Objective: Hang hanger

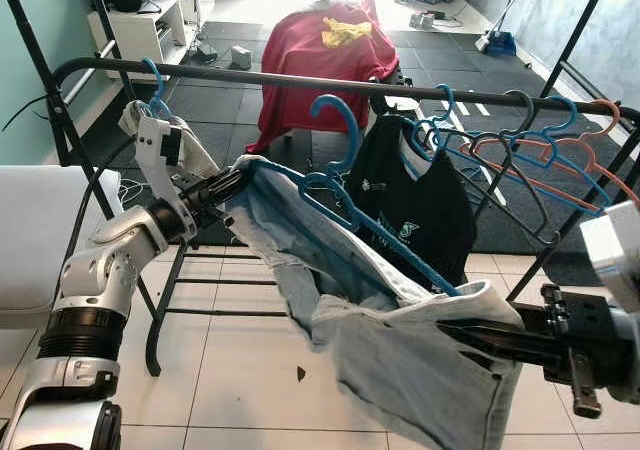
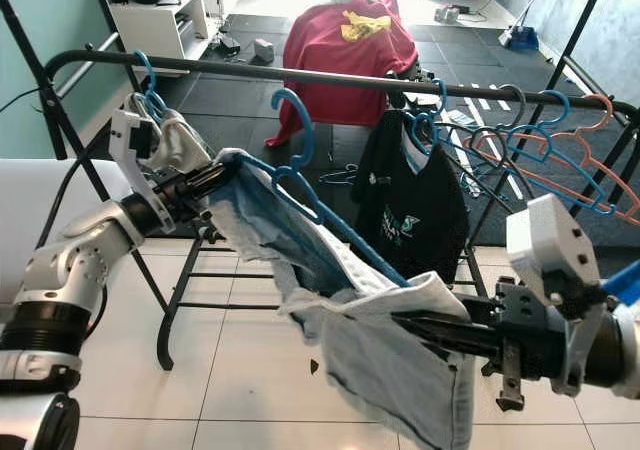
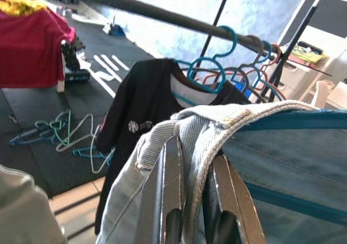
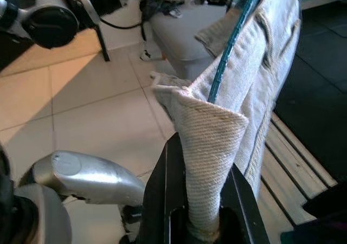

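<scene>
1. Hanger, blue plastic, carries a pale denim garment and hangs in the air between the two arms, in front of and below the rail. Its hook points up, just short of the bar, not yet over it.
2. Left gripper: jaws clamped on the garment's edge at one end of the hanger. The left wrist view shows denim folded between the fingers.
3. Right gripper: jaws clamped on the other end, a fold of denim pinched tight beside the blue hanger arm in the right wrist view.
4. Why two grips: judged, holding both ends keeps the hanger spread and the hook steady and upright for the lift.
5. Hanger tilts, left end higher, right end lower.
6. Rail already holds a black shirt and empty hangers toward the right; the open stretch left of the shirt looks like the target.
7. Risk: the garment sliding off the low end.
</scene>
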`<state>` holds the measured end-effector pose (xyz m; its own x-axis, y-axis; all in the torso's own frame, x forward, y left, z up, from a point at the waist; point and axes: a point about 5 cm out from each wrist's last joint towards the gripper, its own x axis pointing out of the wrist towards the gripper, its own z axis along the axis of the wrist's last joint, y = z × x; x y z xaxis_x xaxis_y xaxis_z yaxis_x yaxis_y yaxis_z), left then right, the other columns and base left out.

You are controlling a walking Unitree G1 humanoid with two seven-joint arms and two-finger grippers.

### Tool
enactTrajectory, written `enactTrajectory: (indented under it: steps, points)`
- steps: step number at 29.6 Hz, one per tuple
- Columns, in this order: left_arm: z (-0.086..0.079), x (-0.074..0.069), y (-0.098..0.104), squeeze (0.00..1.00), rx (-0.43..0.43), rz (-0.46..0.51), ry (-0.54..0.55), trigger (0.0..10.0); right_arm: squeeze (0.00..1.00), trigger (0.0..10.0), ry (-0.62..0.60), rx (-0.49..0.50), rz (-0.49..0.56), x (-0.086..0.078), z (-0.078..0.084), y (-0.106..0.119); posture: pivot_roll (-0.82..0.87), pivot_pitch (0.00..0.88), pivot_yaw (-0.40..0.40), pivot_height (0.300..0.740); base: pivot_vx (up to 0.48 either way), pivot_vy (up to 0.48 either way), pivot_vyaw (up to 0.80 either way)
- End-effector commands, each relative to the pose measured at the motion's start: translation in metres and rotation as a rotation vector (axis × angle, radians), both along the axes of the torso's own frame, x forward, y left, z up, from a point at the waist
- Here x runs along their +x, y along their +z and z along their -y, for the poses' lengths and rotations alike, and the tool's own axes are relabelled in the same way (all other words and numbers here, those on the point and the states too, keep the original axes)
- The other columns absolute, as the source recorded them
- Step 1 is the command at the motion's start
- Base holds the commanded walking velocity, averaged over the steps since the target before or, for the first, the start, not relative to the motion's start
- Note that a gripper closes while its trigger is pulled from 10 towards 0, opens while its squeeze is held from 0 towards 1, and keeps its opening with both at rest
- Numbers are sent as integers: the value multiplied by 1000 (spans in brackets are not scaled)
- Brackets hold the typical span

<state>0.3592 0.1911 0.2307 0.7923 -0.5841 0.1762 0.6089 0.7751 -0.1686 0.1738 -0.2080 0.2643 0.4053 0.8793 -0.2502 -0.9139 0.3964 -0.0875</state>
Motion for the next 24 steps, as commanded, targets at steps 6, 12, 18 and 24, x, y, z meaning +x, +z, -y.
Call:
enactTrajectory:
  steps: [6,12,18,24]
  points:
    - [-52,2,20,0,-29,63,320,10000,733,10000,-55,6,-27,4,1,-15,-85,101,-6,740,0,0,0]
    - [-50,1,22,0,-20,80,331,10000,1000,10000,-81,46,19,9,2,-15,-85,101,-6,740,0,0,0]
    - [-49,1,24,0,-17,85,330,10000,0,10000,-74,87,89,9,2,-6,-86,102,-6,740,0,0,0]
    - [-45,1,23,0,-2,93,327,10000,0,10000,-97,132,151,13,2,0,-86,103,-4,740,0,0,0]
